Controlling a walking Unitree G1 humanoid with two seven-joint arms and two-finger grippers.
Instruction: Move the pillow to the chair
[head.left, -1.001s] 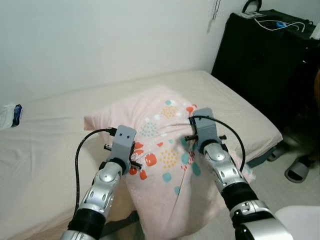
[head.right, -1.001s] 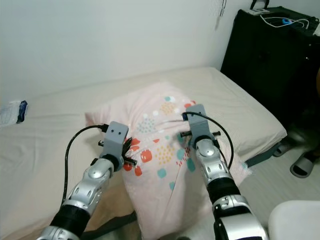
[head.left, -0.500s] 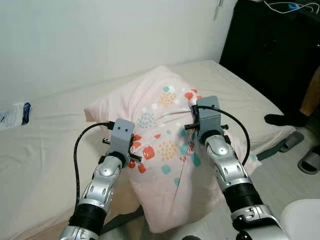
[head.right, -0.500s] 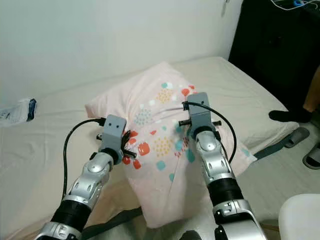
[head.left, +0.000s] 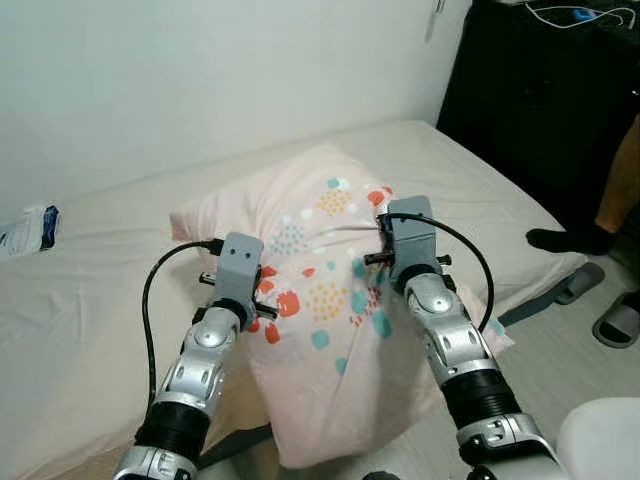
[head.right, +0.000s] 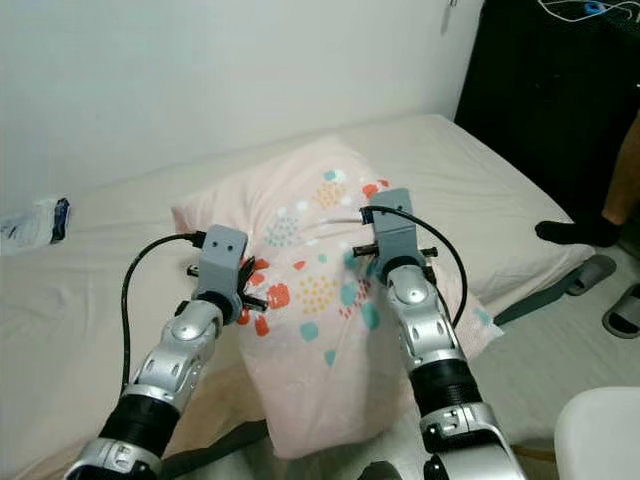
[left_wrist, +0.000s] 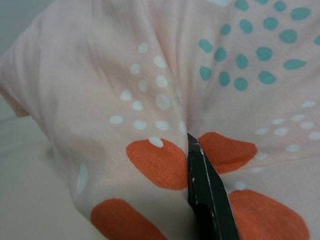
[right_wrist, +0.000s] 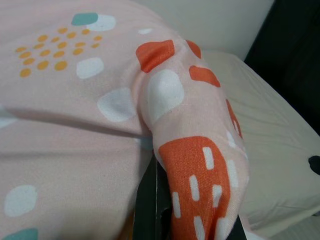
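A pink pillow (head.left: 330, 300) printed with orange, teal and white dots is held up over the near edge of a beige bed (head.left: 90, 300), its lower end hanging down toward the floor. The left gripper (head.left: 262, 300) pinches a fold of the pillowcase on the pillow's left side; its fingers (left_wrist: 207, 195) are closed into the cloth. The right gripper (head.left: 385, 240) grips the right side, fingers (right_wrist: 150, 210) clamped on a bunched fold. A black cabinet (head.left: 540, 110) stands beyond the bed's right end, and a person's foot (head.left: 560, 238) in a dark sock rests on that end of the bed.
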